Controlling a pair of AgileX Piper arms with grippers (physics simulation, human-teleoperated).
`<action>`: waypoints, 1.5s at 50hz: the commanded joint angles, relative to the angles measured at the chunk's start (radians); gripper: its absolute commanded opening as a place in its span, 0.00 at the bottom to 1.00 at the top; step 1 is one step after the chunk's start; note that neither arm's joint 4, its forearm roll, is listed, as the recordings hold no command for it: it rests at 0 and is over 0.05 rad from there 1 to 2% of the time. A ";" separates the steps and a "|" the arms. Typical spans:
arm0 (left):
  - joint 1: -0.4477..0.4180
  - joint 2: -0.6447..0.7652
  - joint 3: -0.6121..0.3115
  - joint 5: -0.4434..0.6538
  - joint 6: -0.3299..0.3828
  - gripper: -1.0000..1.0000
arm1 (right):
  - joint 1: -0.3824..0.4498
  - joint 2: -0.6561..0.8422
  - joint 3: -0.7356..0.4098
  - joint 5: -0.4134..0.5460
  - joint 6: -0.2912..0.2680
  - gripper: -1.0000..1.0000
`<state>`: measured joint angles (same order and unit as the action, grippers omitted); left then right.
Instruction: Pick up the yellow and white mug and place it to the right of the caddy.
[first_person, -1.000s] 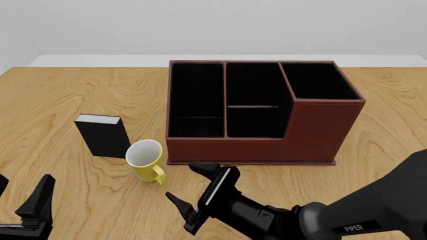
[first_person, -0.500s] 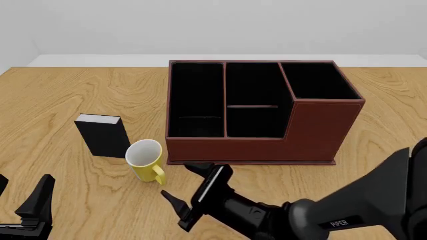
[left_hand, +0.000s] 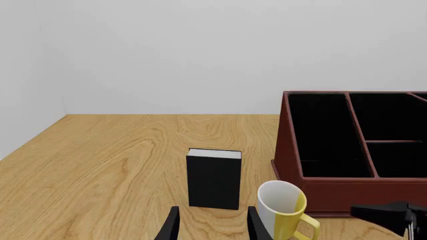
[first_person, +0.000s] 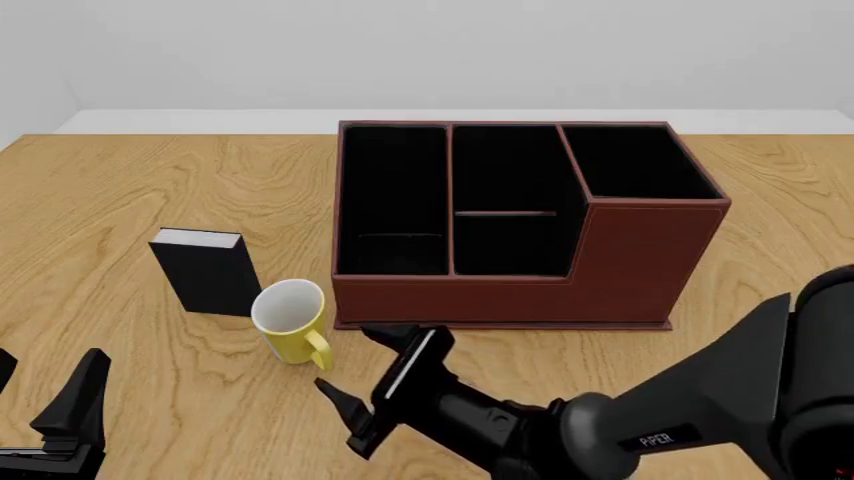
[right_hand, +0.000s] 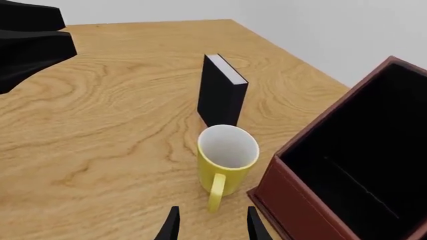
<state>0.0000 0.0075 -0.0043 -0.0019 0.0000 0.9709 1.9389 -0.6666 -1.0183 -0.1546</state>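
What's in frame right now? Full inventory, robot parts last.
yellow and white mug: 1, yellow outside, white inside, upright on the table at the caddy's front left corner, handle toward the arms.
caddy: 1, reddish-brown with black interior, several compartments, table centre.
black box: 1, black with a white top edge, upright, left of the mug.
table: 1, light wood grain.
right gripper: 1, black, open, just short of the mug.
left gripper: 1, black, open, lower left corner, away from everything.
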 joint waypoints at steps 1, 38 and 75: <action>0.000 0.000 0.000 0.000 0.000 1.00 | -0.005 0.019 -0.017 0.005 0.003 1.00; 0.000 0.000 0.000 0.000 0.000 1.00 | -0.013 0.059 -0.079 0.035 -0.001 1.00; 0.000 0.000 0.000 0.000 0.000 1.00 | -0.014 0.126 -0.161 0.066 0.001 1.00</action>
<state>0.0000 0.0075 -0.0043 -0.0019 0.0000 0.9530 2.0494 -0.8075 -0.9595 -0.1547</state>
